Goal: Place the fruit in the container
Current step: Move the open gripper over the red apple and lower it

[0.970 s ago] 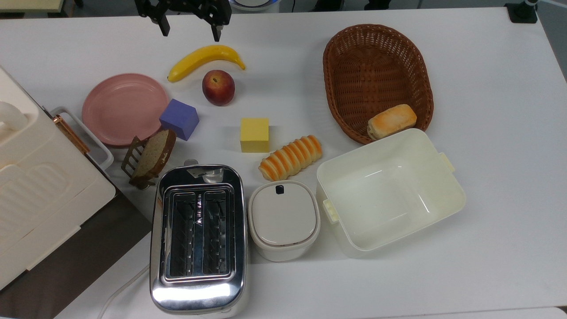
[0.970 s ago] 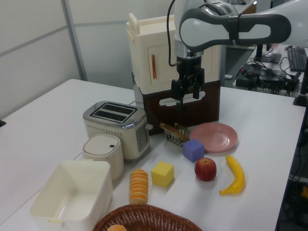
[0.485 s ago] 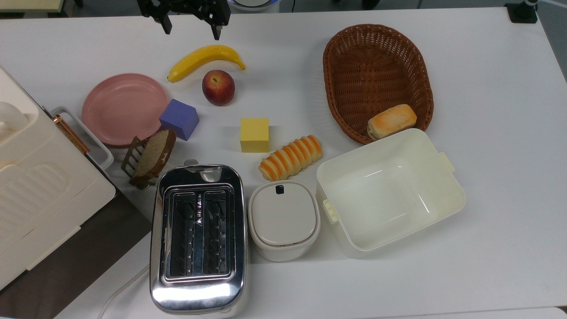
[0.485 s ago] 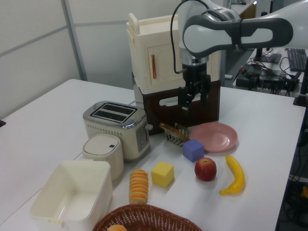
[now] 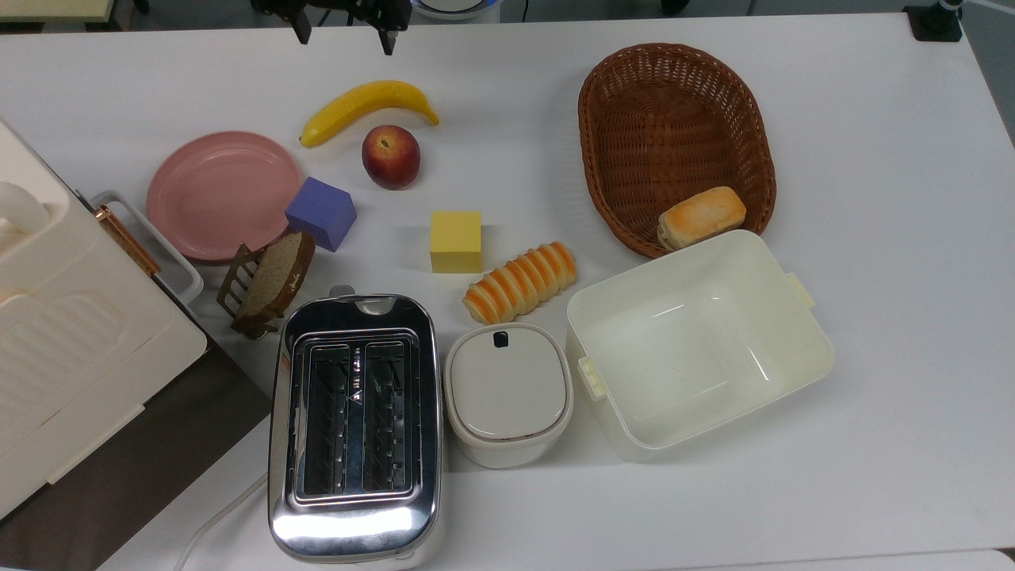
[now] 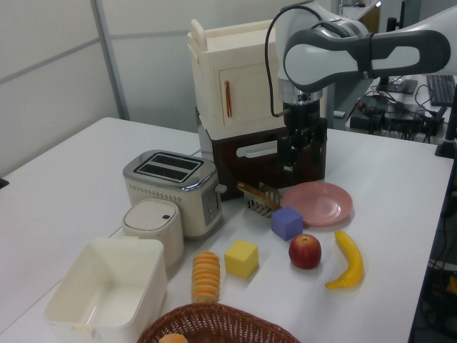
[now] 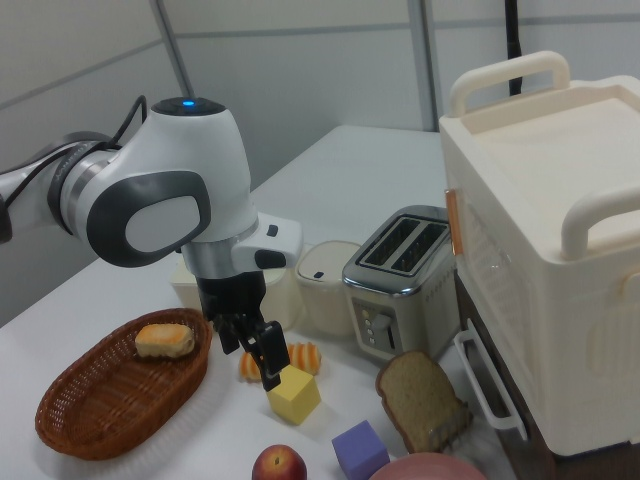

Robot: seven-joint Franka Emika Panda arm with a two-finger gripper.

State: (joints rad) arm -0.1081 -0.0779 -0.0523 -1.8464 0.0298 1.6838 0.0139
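Two black fingers (image 5: 344, 32) of mine hang spread apart with nothing between them, up over the far edge of the white surface (image 5: 888, 159) in the top view, above and beyond the banana (image 5: 366, 107). In the left view my fingers (image 6: 298, 155) hang in front of the cream cabinet (image 6: 243, 93), over the pink plate (image 6: 318, 202). The fruit (image 5: 391, 156), dark red with a yellowish patch and a stem dimple, sits on the surface just below the banana in the top view, near the purple cube (image 5: 321, 212) and well apart from my fingers. In the left view the fruit (image 6: 305, 251) lies between the purple cube (image 6: 287, 223) and the banana (image 6: 348, 259). The container (image 5: 698, 341), a cream-white tub, stands open with nothing in it toward the top view's lower right, touching or nearly touching the brown wicker basket (image 5: 674, 135), which holds a bread roll (image 5: 702, 216). Between fruit and container lie a yellow cube (image 5: 456, 241) and a ridged orange pastry (image 5: 520, 281). A lidded white pot (image 5: 507, 392) stands just beside the container, next to a chrome toaster (image 5: 354, 428). A slice of bread (image 5: 275, 277) leans in a small rack below the plate.
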